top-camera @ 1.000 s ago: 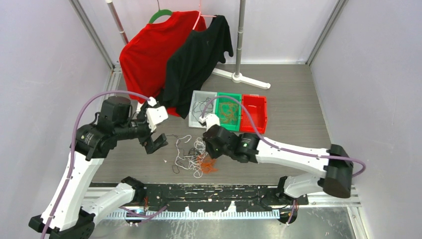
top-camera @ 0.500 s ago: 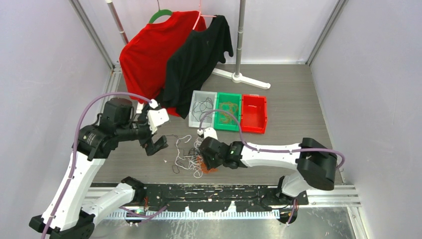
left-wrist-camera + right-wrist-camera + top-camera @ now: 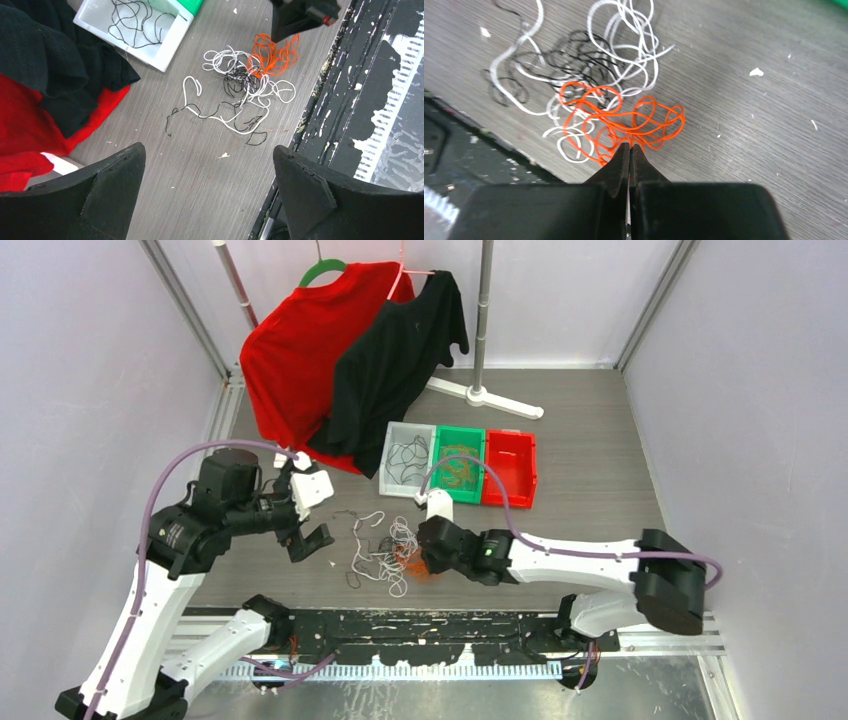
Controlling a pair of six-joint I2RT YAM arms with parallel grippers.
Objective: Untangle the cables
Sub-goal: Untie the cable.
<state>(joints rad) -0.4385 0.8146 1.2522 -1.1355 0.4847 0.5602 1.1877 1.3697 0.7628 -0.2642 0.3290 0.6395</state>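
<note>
Three small bins are set in a row just above the middle of the top view. The grey bin [image 3: 389,455], at the left end of the row, holds loose black cords [image 3: 405,455]; it is also caught at the upper left of the left wrist view. The green bin [image 3: 456,498] beside it holds a bunch of orange-brown cords [image 3: 458,468] (a corner of this bin shows at the top edge of the left wrist view as well). The red bin [image 3: 510,468] is set against it at the right end.

The tangled cables [image 3: 385,555] are spread on the table [image 3: 600,470] below the bins, in the lower middle of the top view. White and black strands are looped through one another, and an orange cable [image 3: 624,122] is bunched at the right edge of the heap.

The right gripper [image 3: 629,148] is held with its jaws pressed together, the tips set at the lower edge of the orange loops. Whether a strand is nipped between them cannot be told.

The left gripper [image 3: 208,150] is spread wide with nothing between its fingers. It is held above the table, left of the tangle in the top view and apart from it.

A red shirt [image 3: 290,350] and a black shirt [image 3: 395,360] are hung at the upper left of the top view, the hem of the black one near the grey bin.
</note>
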